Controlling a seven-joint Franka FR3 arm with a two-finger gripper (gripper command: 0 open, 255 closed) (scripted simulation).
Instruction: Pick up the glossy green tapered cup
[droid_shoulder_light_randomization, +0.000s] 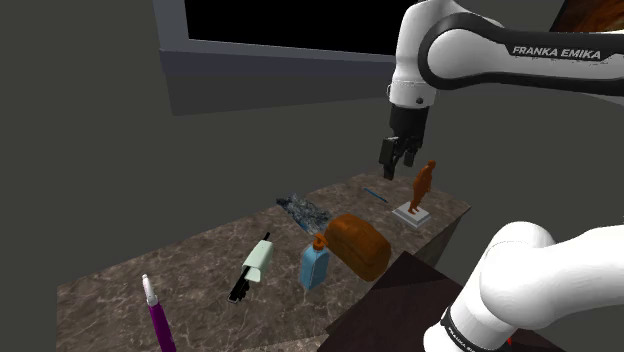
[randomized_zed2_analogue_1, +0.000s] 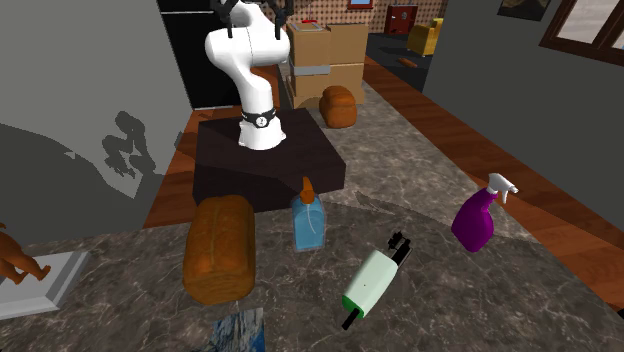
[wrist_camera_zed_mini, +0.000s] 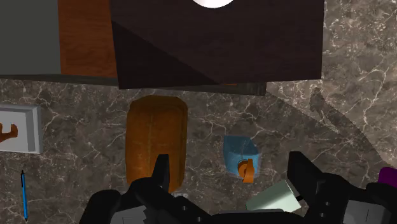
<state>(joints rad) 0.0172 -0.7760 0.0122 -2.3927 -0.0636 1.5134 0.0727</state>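
A pale green tapered cup-like object with black parts at its ends lies on its side on the dark marble table. It is also in the second exterior view, near the front. My black gripper hangs high above the table's far end, well away from the green object. In the wrist view the gripper is open with nothing between its fingers, and the pale green object lies far below beside one finger.
A brown loaf and a blue bottle with an orange cap lie beside the green object. An orange figurine on a white base, a blue pen and a dark patterned item sit farther off. A purple spray bottle stands at the near end.
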